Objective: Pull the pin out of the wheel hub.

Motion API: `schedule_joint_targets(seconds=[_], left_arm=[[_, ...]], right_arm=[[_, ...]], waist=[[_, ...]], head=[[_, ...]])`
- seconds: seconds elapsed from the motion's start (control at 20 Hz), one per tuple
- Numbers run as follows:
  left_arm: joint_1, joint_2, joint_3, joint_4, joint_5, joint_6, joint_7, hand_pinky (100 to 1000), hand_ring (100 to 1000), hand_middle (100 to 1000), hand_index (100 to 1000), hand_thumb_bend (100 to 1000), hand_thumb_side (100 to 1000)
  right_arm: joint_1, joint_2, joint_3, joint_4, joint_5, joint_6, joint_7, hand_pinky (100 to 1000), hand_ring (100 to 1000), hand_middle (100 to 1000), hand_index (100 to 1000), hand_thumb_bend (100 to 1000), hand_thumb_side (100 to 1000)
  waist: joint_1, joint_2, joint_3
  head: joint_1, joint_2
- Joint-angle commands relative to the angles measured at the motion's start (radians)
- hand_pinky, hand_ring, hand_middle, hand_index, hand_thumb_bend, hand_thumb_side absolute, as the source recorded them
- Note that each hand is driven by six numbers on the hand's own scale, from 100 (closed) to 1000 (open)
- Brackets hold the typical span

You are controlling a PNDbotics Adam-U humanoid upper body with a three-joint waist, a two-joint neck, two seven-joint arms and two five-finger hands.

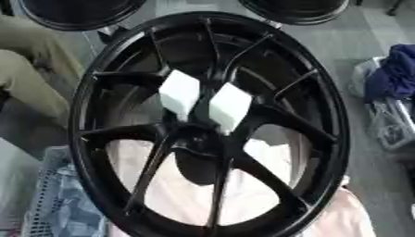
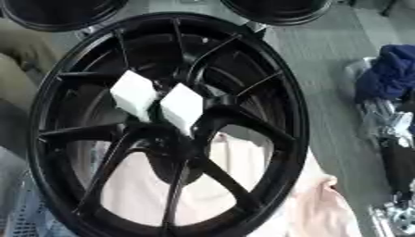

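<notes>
A large black spoked wheel (image 1: 334, 125) fills both views, lying tilted over a pale pink cloth. Its hub (image 1: 198, 139) is dark, and I cannot make out a pin in it. Two white block-shaped pieces stand side by side just above the hub, the left one (image 1: 180, 91) and the right one (image 1: 230, 106); the right eye view shows the same left piece (image 2: 134, 95) and right piece (image 2: 181, 107). Neither of my hands shows in either view.
Two more black rims, one at the left (image 1: 77, 11) and one at the right (image 1: 296, 9), sit at the top edge. The pink cloth (image 1: 259, 194) lies under the wheel. A blue bundle (image 1: 397, 69) and clutter lie at the right, and a pale mesh basket (image 1: 48, 194) at the lower left.
</notes>
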Motion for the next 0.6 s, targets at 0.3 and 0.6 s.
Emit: schedule_joint_targets(seconds=[0.3,0.6], left_arm=[[-0.013,0.024,0.020,-0.005,0.013,-0.001,-0.013,971,898,827,870,225,727],[-0.015,0.022,0.021,-0.007,0.014,0.005,-0.003,965,894,821,863,181,686]], right_arm=[[-0.004,-0.011,-0.010,-0.012,-0.004,0.001,-0.005,589,747,673,792,100,367],[-0.003,-0.015,-0.008,-0.012,-0.004,0.001,-0.005,589,748,673,792,100,362]], waist=[[0.001,-0.013,0.002],[-0.001,-0.016,0.002]], head=[[0.002,-0.008],[0.002,-0.007]])
